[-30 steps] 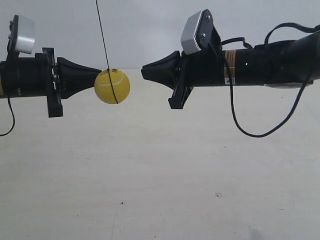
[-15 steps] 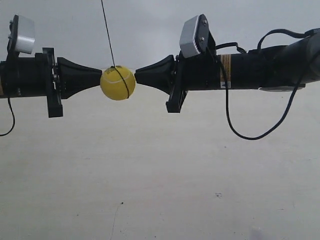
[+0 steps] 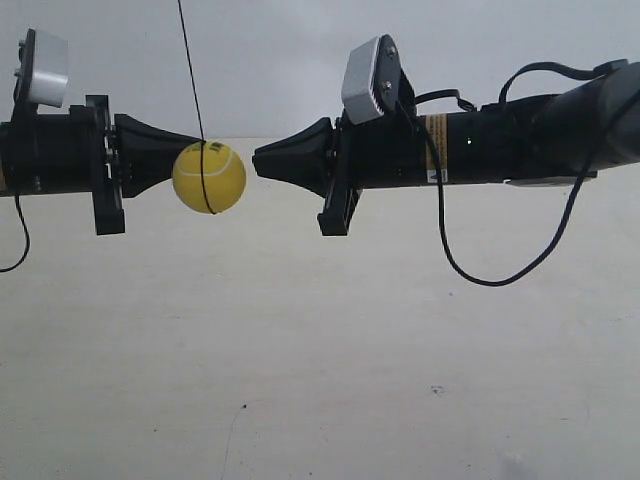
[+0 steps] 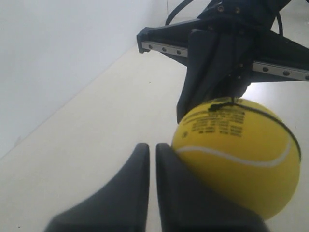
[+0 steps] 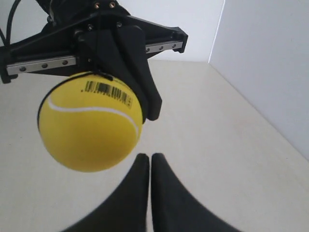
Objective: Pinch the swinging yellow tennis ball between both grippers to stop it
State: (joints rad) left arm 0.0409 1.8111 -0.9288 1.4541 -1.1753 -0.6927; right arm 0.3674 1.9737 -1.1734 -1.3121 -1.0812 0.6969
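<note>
The yellow tennis ball (image 3: 209, 177) hangs on a thin dark string (image 3: 190, 70) between two black cone-tipped grippers. In the exterior view, the gripper of the arm at the view's left (image 3: 188, 148) rests against the ball's upper left. The tip of the other gripper (image 3: 256, 160) stands a small gap to the ball's right. In the left wrist view the ball (image 4: 236, 150) lies against one finger of my shut left gripper (image 4: 152, 145). In the right wrist view the ball (image 5: 89, 123), barcode up, hangs just off my shut right gripper (image 5: 148, 155). Nothing is between either pair of fingers.
A pale tabletop (image 3: 320, 350) lies well below both arms, with a white wall (image 3: 280, 60) behind. A black cable (image 3: 480, 272) droops under the arm at the exterior view's right. Each wrist carries a grey-white camera box (image 3: 364, 72).
The ball has swung from between the two tips toward the exterior view's left. The arm at that view's right has moved left after it. The other arm has stayed still.
</note>
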